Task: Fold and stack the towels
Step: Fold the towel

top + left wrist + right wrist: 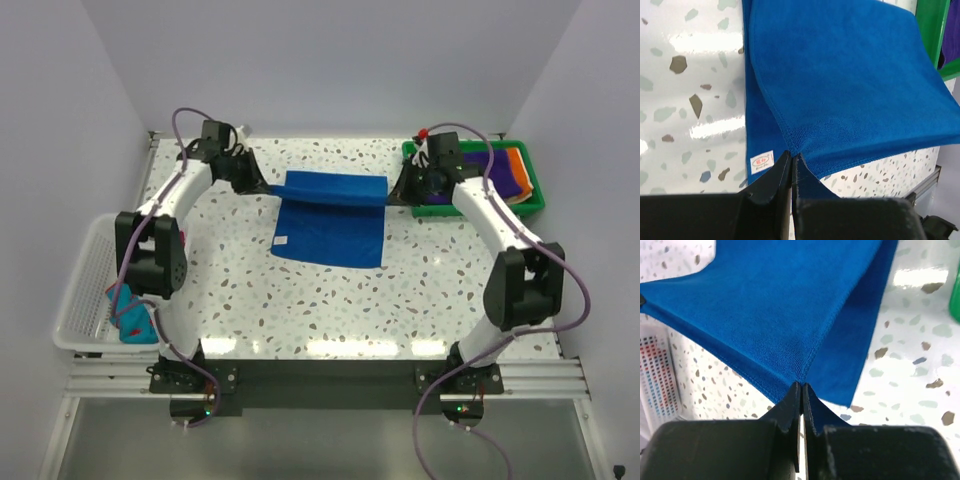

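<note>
A bright blue towel [330, 222] lies mid-table, its near part flat and its far edge lifted and stretched between both grippers. My left gripper [268, 188] is shut on the towel's far left corner, and the left wrist view shows its tips [791, 156] pinching the hem of the blue towel [840, 75] beside a white label [761, 161]. My right gripper [392, 192] is shut on the far right corner; its tips [802, 386] clamp the hem of the blue towel [775, 305]. A purple towel [480, 165] and an orange towel [518, 172] lie in the green tray.
The green tray [532, 205] stands at the back right, close behind the right gripper. A white mesh basket [85, 290] hangs off the table's left edge with teal and red cloths [128, 310] inside. Grey walls close in the table on three sides.
</note>
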Action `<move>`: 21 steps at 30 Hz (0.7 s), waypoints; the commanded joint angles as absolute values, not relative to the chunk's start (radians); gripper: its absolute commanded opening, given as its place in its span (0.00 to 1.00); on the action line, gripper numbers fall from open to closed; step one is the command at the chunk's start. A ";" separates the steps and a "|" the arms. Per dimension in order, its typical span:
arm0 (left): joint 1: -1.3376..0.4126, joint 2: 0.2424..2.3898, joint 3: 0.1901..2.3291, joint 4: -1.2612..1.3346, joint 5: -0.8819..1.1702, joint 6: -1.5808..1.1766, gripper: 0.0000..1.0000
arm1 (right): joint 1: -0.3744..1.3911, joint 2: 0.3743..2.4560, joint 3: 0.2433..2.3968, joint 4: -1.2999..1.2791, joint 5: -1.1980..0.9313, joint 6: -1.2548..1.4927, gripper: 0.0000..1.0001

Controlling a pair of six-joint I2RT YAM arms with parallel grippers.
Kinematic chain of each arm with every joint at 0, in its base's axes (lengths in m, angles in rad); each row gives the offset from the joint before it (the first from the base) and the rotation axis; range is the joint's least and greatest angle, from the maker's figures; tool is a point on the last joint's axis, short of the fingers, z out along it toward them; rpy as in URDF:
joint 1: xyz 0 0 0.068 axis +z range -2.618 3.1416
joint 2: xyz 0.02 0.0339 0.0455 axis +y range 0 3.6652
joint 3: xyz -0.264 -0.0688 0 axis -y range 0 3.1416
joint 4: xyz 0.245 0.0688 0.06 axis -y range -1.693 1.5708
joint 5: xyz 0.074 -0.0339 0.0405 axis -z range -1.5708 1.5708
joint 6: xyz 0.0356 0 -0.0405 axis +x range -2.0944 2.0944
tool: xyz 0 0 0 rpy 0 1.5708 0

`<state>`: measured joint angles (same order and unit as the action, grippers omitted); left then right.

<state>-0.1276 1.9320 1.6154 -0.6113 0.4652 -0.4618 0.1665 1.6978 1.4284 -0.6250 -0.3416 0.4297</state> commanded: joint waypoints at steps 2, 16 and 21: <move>-0.135 1.755 1.433 -0.617 0.356 -0.402 0.06 | 0.212 1.565 1.264 -0.618 -0.330 0.436 0.00; -0.236 1.756 1.060 -0.382 0.241 -0.379 0.07 | 0.264 1.600 0.876 -0.379 -0.239 0.414 0.00; -0.244 1.737 1.042 -0.387 0.230 -0.394 0.08 | 0.264 1.598 0.885 -0.371 -0.233 0.419 0.00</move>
